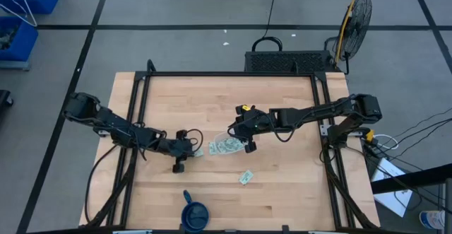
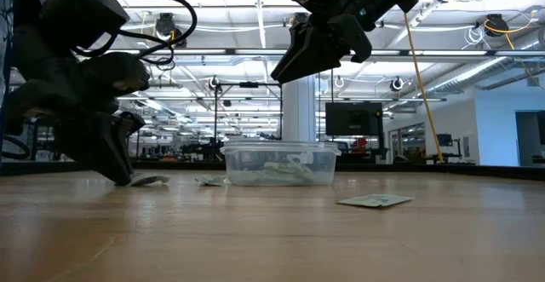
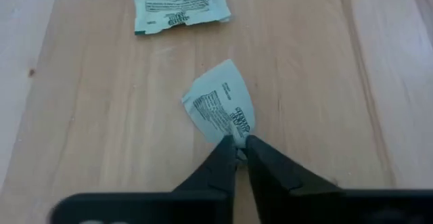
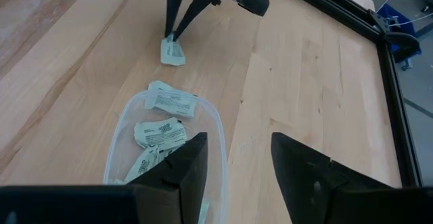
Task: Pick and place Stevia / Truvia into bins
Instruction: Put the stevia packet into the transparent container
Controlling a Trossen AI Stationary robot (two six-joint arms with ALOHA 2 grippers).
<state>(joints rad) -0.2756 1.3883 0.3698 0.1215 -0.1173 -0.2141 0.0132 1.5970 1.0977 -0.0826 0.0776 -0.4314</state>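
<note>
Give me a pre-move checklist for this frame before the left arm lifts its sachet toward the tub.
1. Left pincer shut on the sachet: ok, though only at one corner.
2. Sachet off the table: not ok, it rests on the wood.
3. Clear tub upright and open: ok, several sachets inside.
4. Path over the tub free: not ok, the right pincer hangs open above it.
5. Sachet beside the tub rim clear of the route: cannot tell.
6. Loose sachet left on the table: ok, apart from both arms.
</note>
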